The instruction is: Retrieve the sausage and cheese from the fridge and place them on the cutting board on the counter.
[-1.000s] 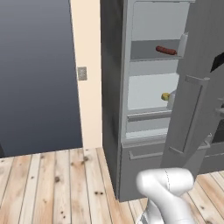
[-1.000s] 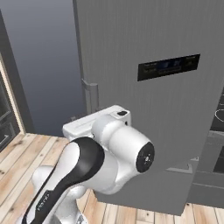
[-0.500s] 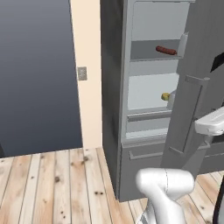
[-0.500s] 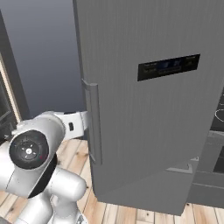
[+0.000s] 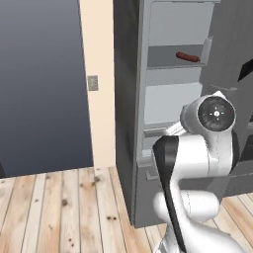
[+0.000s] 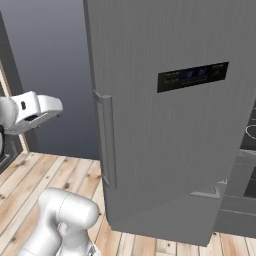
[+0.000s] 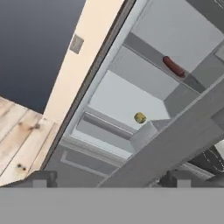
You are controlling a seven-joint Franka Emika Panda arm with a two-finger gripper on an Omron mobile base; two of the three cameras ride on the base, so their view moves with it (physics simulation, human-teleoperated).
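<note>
The fridge (image 5: 133, 123) is seen standing open on a plank floor (image 5: 59, 207), its grey door (image 6: 170, 115) swung out toward the robot, so that the black display strip (image 6: 194, 76) and the long upright handle (image 6: 106, 140) are shown in the right base view. A dark wall panel (image 5: 39, 84) and a cream strip of wall (image 5: 99, 79) carrying a small grey switch plate (image 5: 92, 82) are found to the left of the fridge. The pale grey shelved interior is exposed in the left base view, partly covered by the white arm (image 5: 197, 163), which is raised in front of the lower shelves.

The sausage (image 5: 188, 57) is seen lying on its side on an upper shelf, close to the door edge. In the hand view it (image 7: 173, 66) is shown on that same shelf, and the cheese (image 7: 140, 117) is found on the shelf below, well apart from the sausage, near the inner edge of the open door.

The gripper (image 7: 109, 180) is held wide open and empty, its two dark fingertips (image 7: 41, 178) standing far apart at the bottom of the hand view, clear of the fridge and its contents.
</note>
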